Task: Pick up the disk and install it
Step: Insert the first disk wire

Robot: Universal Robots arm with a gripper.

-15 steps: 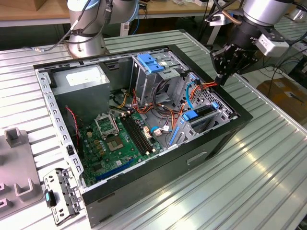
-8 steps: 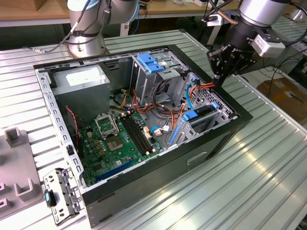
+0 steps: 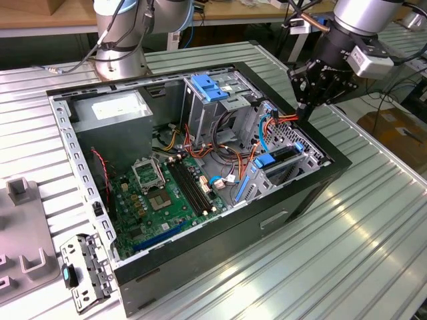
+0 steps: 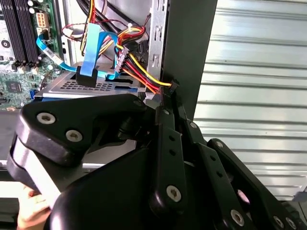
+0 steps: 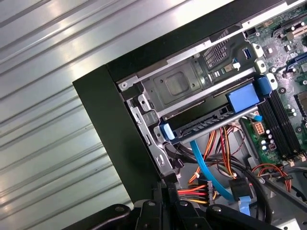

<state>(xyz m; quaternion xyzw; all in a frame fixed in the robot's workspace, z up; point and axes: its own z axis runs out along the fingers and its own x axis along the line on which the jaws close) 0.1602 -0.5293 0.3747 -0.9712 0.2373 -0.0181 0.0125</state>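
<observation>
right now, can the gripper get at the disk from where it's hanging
Probably not cleanly. The gripper hangs by the case wall, and the disk sits slotted in the drive bay, with the cable bundle crowding the end nearest it.

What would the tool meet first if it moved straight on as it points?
Probably the edge of the case, just ahead of the tool; depth is unclear.

Glossy ribbed metal table (image 3: 373, 233), matt case (image 3: 200, 267)
</observation>
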